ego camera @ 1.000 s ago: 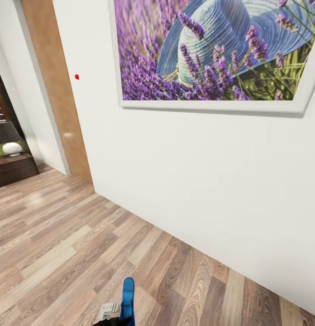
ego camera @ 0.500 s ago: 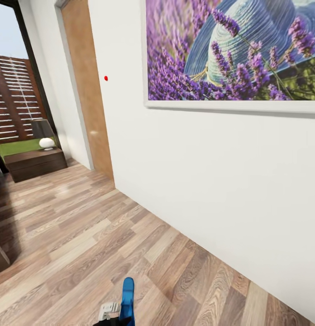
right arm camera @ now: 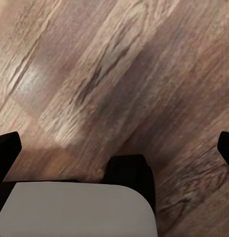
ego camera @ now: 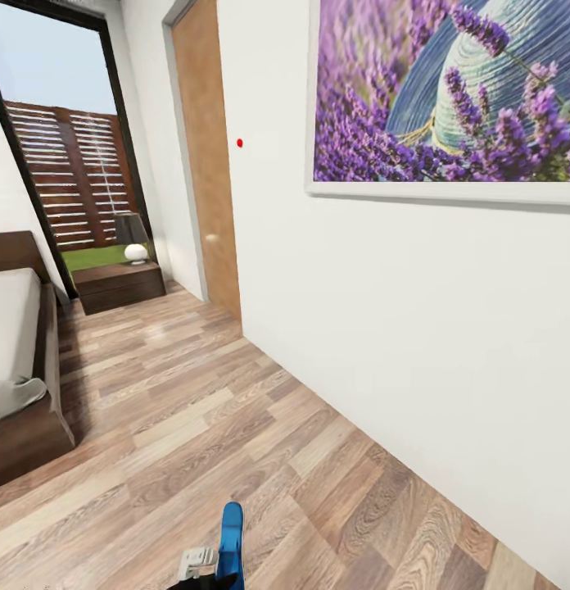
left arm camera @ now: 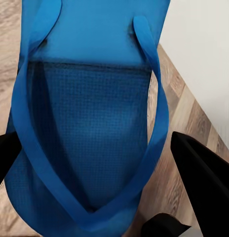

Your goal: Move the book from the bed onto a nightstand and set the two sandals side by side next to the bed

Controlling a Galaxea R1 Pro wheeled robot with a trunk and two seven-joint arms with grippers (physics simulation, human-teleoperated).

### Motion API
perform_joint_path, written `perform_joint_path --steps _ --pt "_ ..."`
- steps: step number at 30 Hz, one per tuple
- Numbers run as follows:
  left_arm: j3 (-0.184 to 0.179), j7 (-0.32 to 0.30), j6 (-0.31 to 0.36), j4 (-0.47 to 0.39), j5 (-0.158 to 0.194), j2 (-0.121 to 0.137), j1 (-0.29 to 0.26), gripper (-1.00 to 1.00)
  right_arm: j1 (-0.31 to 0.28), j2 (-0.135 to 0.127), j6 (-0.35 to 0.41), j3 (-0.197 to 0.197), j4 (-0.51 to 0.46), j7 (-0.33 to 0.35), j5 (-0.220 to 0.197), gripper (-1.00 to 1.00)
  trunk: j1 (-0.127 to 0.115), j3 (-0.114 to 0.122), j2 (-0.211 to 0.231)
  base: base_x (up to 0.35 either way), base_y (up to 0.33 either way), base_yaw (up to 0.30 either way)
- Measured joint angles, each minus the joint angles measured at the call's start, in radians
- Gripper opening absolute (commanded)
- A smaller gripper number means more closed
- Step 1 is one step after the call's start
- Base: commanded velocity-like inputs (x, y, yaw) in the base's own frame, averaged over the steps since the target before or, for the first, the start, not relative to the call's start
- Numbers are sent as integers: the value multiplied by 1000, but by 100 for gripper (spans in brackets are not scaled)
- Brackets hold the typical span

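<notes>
The sandal [left arm camera: 90,123] sits gripped between the left gripper's [left arm camera: 102,163] black fingers [left arm camera: 206,177], low in the head view at 6 o'clock [ego camera: 231,545]. The right gripper [right arm camera: 114,148] hangs spread wide over bare floor [ego camera: 203,426]. The bed [ego camera: 23,385] lies at 9 o'clock, a nightstand [ego camera: 119,285] at 10 o'clock.

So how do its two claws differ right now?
The left claw grips a blue sandal between its black fingers; the right claw holds nothing, with only wood floor between its fingers. The left's fingers press against the sandal; the right's are spread wide. Both have black fingers.
</notes>
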Motion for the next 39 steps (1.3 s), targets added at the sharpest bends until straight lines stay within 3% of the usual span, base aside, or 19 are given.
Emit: perform_joint_path --steps 39 --pt "0 0 0 0 0 0 0 -100 0 0 0 0 0 0 0 100 0 0 0 0 0 299"
